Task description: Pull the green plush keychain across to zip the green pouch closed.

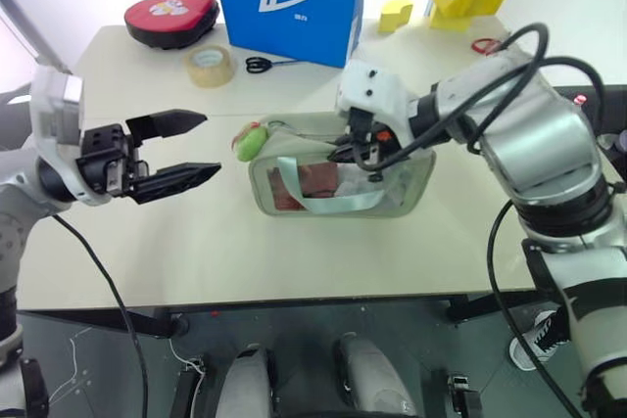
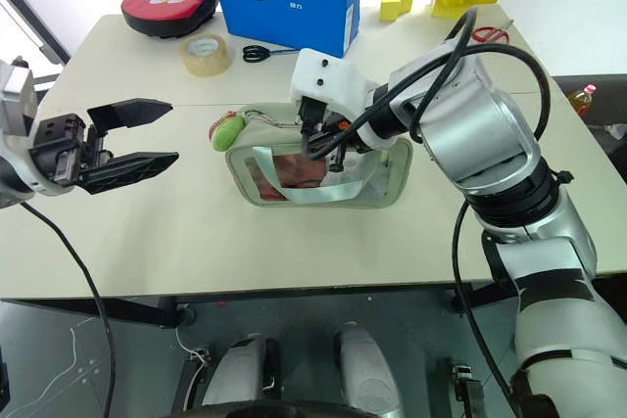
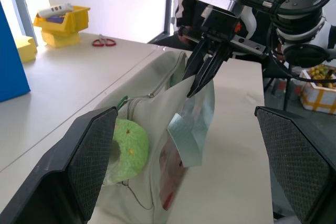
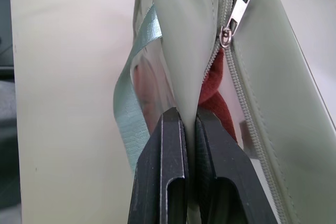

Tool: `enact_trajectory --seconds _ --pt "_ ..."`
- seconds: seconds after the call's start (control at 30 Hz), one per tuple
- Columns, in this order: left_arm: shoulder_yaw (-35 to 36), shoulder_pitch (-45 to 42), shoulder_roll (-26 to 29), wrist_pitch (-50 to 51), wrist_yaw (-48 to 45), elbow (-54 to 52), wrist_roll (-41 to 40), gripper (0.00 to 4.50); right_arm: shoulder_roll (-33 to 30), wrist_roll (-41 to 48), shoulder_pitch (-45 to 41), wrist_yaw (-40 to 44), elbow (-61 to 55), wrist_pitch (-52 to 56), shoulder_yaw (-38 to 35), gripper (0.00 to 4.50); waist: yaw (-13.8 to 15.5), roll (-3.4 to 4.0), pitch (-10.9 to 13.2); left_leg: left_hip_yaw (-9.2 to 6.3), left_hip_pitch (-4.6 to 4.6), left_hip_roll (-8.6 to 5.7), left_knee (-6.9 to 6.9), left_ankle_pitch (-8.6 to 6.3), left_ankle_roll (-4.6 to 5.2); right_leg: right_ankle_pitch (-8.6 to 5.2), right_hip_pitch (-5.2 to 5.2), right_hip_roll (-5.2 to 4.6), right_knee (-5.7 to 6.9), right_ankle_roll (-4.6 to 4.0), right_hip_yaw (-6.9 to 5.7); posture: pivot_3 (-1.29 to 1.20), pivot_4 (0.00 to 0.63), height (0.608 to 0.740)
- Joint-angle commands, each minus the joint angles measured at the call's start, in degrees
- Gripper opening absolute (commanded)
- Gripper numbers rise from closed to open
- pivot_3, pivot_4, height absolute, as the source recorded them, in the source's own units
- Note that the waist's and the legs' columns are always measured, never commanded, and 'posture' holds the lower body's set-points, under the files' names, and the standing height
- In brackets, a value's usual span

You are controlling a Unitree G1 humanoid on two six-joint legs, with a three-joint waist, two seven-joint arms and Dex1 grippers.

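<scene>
Across a pale beige tabletop [image 1: 294, 252] a sage-green fabric pouch with a clear plastic window [image 1: 338, 183] is standing just in front of a tall blue box [image 1: 289, 2]. The right gripper [image 4: 190, 124] is pinching the pouch's upper edge, jaws clamped flat on the fabric — likely bracing it. The left gripper [image 1: 186, 149] is hovering with jaws wide, holding nothing, aimed at the lime-green round plush keychain [image 1: 250, 141] hanging at the pouch's near end — zipper unclosed
</scene>
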Motion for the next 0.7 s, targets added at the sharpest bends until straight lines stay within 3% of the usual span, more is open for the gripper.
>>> enact_trajectory --seconds 0.03,0.17,0.3,0.47,0.5,0.7 --pt "0.54 -1.49 1.0 -0.8 -0.89 0.12 0.67 4.5 1.11 2.54 -0.86 -3.07 -2.25 -1.27 -2.69 0.04 0.04 0.0 0.0 0.0 0.0 0.0 0.0 0.0 0.0 0.0 0.0 -0.01 0.0 0.0 0.0 0.0 0.15 0.737" --pt "0.57 -1.57 0.86 -0.64 -1.15 0.05 1.07 4.5 0.75 5.43 0.36 -4.32 -3.98 -2.29 -2.14 0.04 0.1 0.0 0.0 0.01 -0.01 0.0 0.0 0.0 0.0 0.0 0.0 -0.02 -0.01 0.0 0.0 0.0 0.15 0.737" --pt "0.88 -1.13 0.97 -0.39 -1.2 -0.32 1.36 4.5 -0.82 6.59 2.94 -4.64 -4.85 -5.24 -0.87 1.49 0.15 -0.01 0.0 0.0 -0.01 0.0 -0.01 0.0 0.0 0.0 0.02 -0.02 -0.03 0.0 -0.01 0.0 0.15 0.737" --pt "1.3 -0.11 1.48 -0.36 -1.13 -0.63 2.18 4.5 -2.05 7.76 2.79 -5.76 -4.14 -5.85 -1.09 4.11 0.12 0.0 0.0 0.0 -0.01 0.0 0.0 0.0 0.0 0.0 0.03 -0.02 -0.03 0.0 -0.01 0.0 0.15 0.737" --pt "1.49 0.11 1.51 -0.31 -1.15 -0.74 2.13 4.5 -2.4 8.06 2.63 -5.76 -4.01 -6.08 -1.4 4.46 0.08 0.0 0.0 0.0 -0.01 0.0 0.0 0.0 0.0 0.0 0.02 -0.02 -0.03 0.0 -0.01 0.0 0.15 0.737" --pt "1.43 0.49 1.77 -0.3 -1.49 -0.96 2.32 4.5 -9.15 10.28 2.4 -2.91 -1.6 -11.42 -7.01 4.46 0.37 -0.02 0.01 0.01 -0.01 -0.01 0.0 0.0 0.0 0.0 0.05 -0.05 -0.08 0.01 -0.01 0.0 0.15 0.737"
